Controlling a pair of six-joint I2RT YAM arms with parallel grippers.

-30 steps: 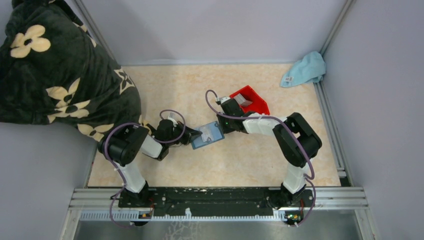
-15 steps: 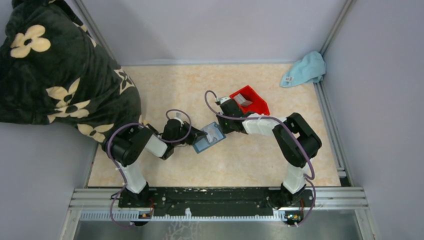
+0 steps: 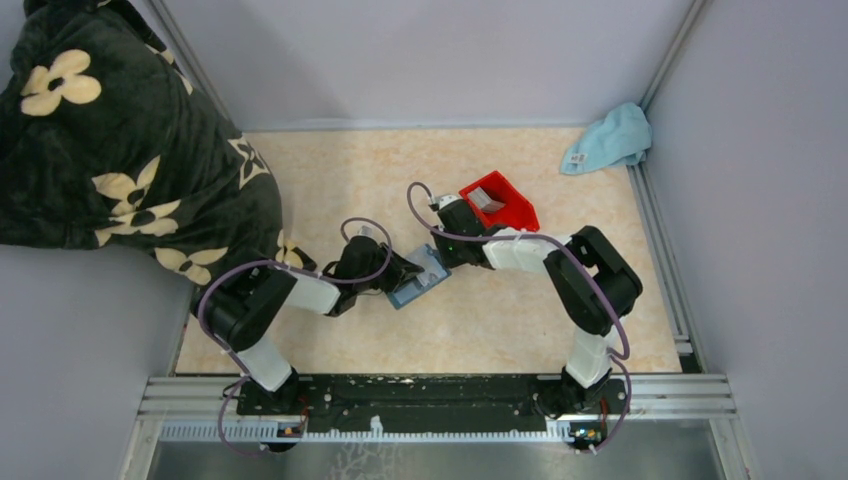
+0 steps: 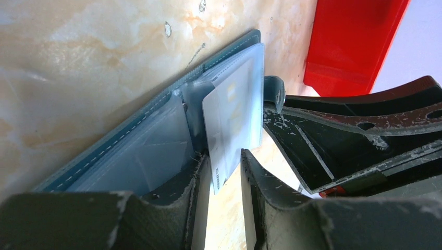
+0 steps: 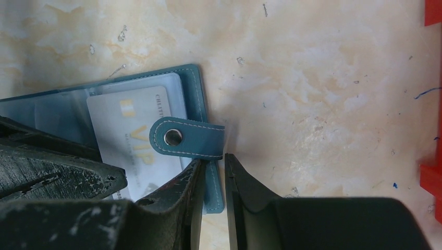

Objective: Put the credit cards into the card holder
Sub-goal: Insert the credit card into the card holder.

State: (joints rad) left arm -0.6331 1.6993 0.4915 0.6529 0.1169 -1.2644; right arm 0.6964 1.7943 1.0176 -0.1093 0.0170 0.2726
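"What sort of place is this?"

"A robotics lab, a test cell by the look of it. A left arm (image 3: 255, 300) and a right arm (image 3: 600, 280) are bolted to an aluminium rail (image 3: 690, 393) at the near edge of a table."

"And round it?"

"Plain grey panels (image 3: 430, 60) on slotted metal posts (image 3: 666, 50) close off the far side and both flanks. Purple cables (image 3: 409, 203) loop along the arms. The marbled tabletop (image 3: 500, 320) is scuffed and pen-marked."

"Anything homely?"

"Only a dark flowered blanket (image 3: 110, 130) slung over the left panel, and a light blue cloth (image 3: 610, 138) in the far right corner."
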